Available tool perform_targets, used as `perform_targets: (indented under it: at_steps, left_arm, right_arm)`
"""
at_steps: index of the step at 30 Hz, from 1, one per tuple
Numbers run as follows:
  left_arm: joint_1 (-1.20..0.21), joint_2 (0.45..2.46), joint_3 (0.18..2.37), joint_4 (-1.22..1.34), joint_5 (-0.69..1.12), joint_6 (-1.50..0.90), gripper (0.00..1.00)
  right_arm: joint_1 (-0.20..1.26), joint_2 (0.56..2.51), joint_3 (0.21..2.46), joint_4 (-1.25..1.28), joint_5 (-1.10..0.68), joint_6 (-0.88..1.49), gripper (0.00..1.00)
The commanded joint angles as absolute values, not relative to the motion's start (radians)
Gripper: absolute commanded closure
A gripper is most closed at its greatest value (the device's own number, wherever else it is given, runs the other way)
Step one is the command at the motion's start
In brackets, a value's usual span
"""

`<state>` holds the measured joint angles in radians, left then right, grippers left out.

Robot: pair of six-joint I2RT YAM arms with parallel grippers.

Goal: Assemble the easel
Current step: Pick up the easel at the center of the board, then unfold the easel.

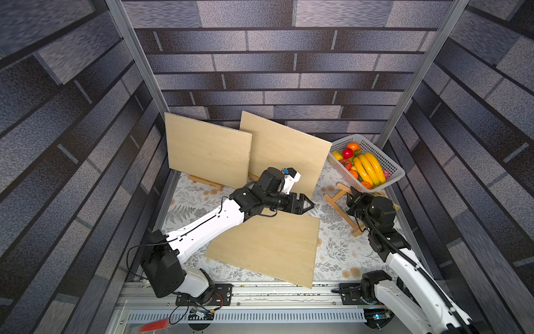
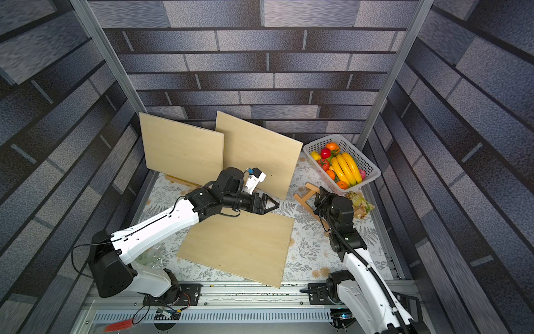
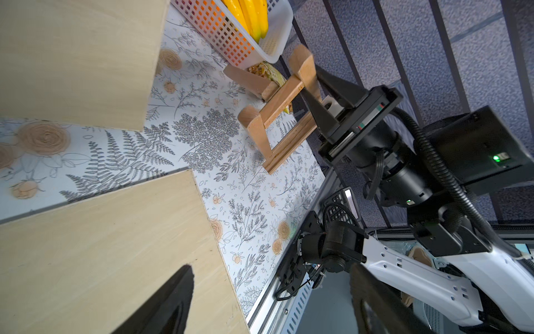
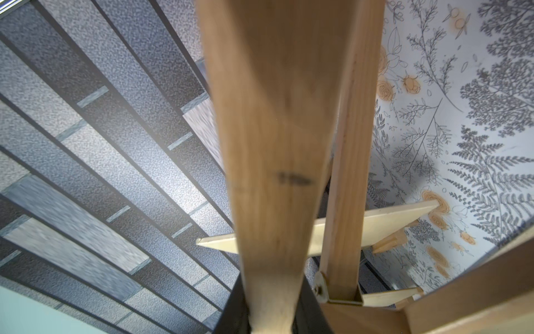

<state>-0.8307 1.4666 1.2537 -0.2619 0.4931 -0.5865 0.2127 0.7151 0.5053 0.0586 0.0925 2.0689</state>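
A small wooden easel stands tilted at the table's right side, in front of the basket. My right gripper is shut on one of its wooden bars. A hinged bar runs beside the held one. My left gripper is open with nothing in it. It hovers over the far edge of a plywood board lying flat mid-table.
Two more plywood boards stand propped up at the back of the table, with low wooden stands at their feet. A white basket of toy fruit sits tilted at the back right, with a printed packet under it.
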Motion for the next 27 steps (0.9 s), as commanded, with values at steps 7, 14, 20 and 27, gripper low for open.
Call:
perform_targets:
  at_steps: [7, 14, 20, 27]
  left_arm:
    - [-0.922, 1.548, 1.292, 0.046, 0.451, -0.476, 0.12]
    - [-0.953, 1.619, 1.350, 0.048, 0.477, -0.433, 0.15]
    - [-0.970, 1.643, 1.331, 0.072, 0.474, -0.439, 0.16]
    - [-0.971, 1.682, 1.304, 0.191, 0.471, -0.532, 0.23]
  right_arm:
    - [0.209, 0.475, 0.577, -0.248, 0.081, 2.215, 1.00]
    - [0.210, 0.450, 0.617, -0.273, 0.053, 2.205, 1.00]
    - [0.210, 0.453, 0.649, -0.284, 0.040, 2.194, 1.00]
    - [0.210, 0.485, 0.658, -0.231, -0.005, 2.188, 1.00]
